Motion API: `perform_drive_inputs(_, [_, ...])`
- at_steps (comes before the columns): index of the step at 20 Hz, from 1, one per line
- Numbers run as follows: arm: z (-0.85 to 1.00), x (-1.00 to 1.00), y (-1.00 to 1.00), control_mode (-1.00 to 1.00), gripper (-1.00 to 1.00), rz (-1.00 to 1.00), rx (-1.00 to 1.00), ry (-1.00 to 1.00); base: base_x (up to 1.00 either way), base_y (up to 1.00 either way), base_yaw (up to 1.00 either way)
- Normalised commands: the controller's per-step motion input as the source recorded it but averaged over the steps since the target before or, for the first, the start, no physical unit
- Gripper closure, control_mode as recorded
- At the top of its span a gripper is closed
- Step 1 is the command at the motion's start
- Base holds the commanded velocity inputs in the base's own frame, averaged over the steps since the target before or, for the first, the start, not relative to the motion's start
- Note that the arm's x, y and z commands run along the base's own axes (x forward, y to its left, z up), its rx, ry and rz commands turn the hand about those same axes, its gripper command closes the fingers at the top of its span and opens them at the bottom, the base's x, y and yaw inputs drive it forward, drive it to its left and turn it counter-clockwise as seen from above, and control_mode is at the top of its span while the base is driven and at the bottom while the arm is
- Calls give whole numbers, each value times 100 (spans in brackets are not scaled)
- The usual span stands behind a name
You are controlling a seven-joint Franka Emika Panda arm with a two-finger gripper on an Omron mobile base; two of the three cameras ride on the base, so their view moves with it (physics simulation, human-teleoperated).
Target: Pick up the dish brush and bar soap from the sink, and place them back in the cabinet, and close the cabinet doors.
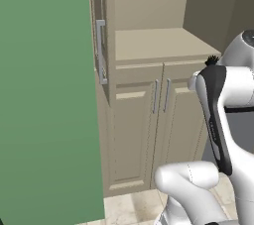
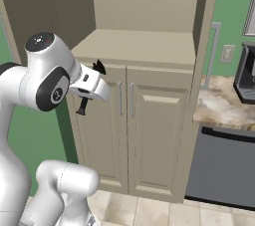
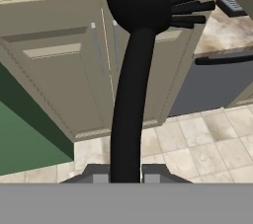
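Observation:
My gripper is shut on the thin handle of the black dish brush, whose bristly head points away from the hand. The gripper hangs just in front of the tall beige cabinet, level with the front edge of its open shelf. The dish brush shows its tuft above the hand and its handle end below. The brush tuft peeks over the white wrist. The upper cabinet doors stand open, one at the left and one at the right. The sink and bar soap are out of view.
The cabinet's two lower doors are shut. A green wall stands close on the left. To the right are a marble counter with a dark appliance, and a grey dishwasher front. The floor is tiled.

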Motion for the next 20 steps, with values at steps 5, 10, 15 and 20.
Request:
perform_drive_inputs(5, [1, 4, 0, -100, 100, 3, 0, -1, 0, 0, 0])
perform_drive_inputs(10, [0, 11, 0, -100, 100, 4, 0, -10, 0, 0, 0])
perform_drive_inputs(15, [0, 24, 0, -100, 100, 2, 0, -12, 0, 0, 0])
perform_drive_inputs(20, [0, 33, 0, -100, 100, 0, 0, -10, 0, 0, 0])
